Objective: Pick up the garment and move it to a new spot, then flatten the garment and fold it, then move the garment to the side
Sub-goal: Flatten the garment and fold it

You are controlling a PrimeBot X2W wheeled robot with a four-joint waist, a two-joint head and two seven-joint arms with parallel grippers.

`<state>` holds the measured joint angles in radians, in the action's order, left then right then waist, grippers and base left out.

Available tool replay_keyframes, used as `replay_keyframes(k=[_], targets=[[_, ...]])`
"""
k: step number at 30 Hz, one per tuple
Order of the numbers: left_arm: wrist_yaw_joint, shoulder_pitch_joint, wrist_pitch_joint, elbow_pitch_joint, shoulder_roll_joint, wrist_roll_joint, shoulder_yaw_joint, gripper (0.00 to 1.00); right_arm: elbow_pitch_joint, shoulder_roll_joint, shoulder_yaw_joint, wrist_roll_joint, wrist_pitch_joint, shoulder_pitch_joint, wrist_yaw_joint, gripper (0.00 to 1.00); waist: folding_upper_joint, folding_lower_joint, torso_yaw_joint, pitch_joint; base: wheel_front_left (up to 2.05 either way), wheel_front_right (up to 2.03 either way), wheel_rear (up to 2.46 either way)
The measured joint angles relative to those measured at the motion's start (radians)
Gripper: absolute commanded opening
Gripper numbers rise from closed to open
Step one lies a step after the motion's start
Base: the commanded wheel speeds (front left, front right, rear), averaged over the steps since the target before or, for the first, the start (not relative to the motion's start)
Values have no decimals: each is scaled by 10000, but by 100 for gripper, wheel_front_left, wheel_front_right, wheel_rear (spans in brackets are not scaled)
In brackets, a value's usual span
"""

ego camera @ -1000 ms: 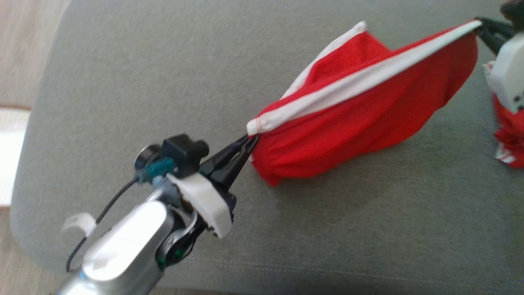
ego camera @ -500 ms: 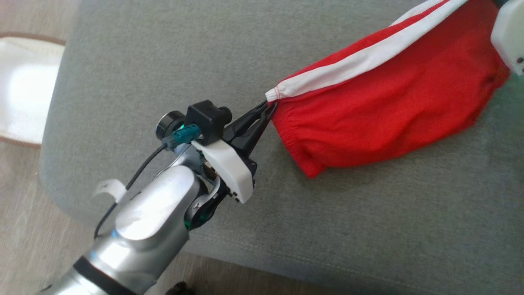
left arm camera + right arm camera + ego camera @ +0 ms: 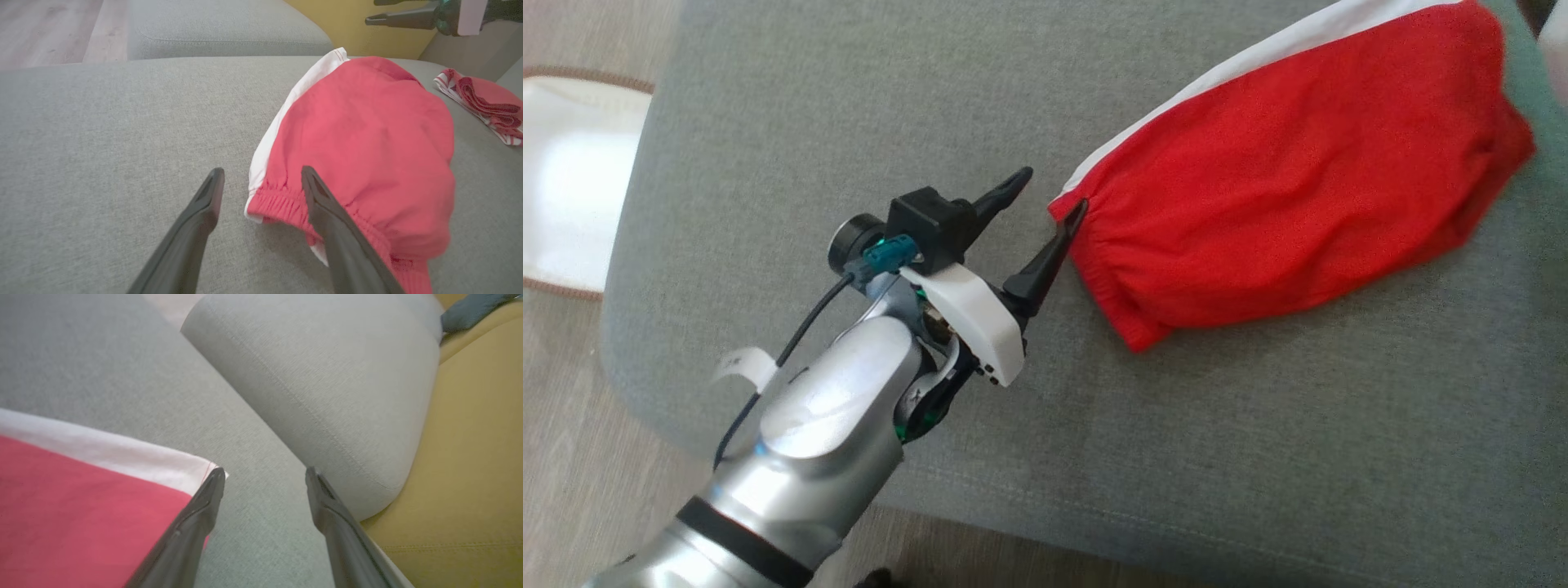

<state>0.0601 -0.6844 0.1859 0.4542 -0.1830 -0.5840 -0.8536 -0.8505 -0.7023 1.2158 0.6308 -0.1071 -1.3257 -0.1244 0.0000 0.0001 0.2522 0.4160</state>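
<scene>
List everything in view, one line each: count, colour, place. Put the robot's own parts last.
garment: one, red with a white stripe, lying on the seat cushion
other cloth: one, red and white, layered, on grey upholstery past the garment
seat cushion: one, grey, under the garment
further cushion: one, grey, next to the seat cushion
upholstery: one stretch, mustard yellow, beside the further cushion
mat: one, white with a brown edge, on the floor
floor: one, pale wood, beside the seat cushion
left gripper: one, dark fingers, open, at the garment's elastic corner
right gripper: one, dark fingers, open, at the garment's white-edged corner
</scene>
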Motion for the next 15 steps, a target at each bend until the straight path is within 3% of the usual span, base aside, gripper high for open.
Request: replay_keyframes(k=[7, 15], targets=[[-274, 101, 155, 4, -255, -178, 324, 100, -1020, 665, -1101, 424, 1661, 199, 0, 100, 0, 0, -460, -645, 0, 0, 0], [-976, 821, 548, -779, -650, -514, 1312, 100, -1475, 1595, -2631, 1131, 3371, 1308, 2, 100, 0, 0, -1212, -1473, 0, 0, 0]])
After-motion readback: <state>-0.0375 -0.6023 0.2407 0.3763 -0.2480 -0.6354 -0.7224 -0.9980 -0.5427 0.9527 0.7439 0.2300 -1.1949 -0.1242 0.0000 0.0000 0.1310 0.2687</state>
